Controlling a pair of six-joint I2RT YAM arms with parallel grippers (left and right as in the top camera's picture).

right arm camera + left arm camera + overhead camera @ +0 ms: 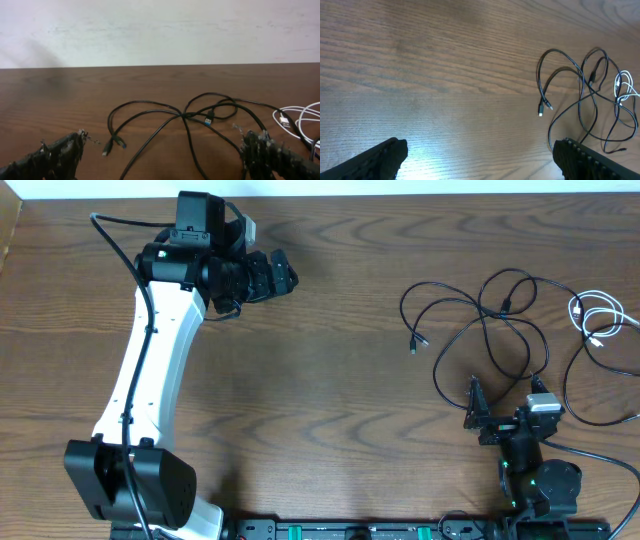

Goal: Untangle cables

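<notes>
Pincers both gape apart, empty: right gripper point(476, 408) beside the tangled thin black cables point(490, 330) and looped white cable point(597, 320), left gripper point(280, 275) well apart over the brown wooden table point(330, 380).

Dark brown wood-grain table point(340, 410); plain white wall point(160, 30) behind far edge; scuffed, evenly lit.
</notes>
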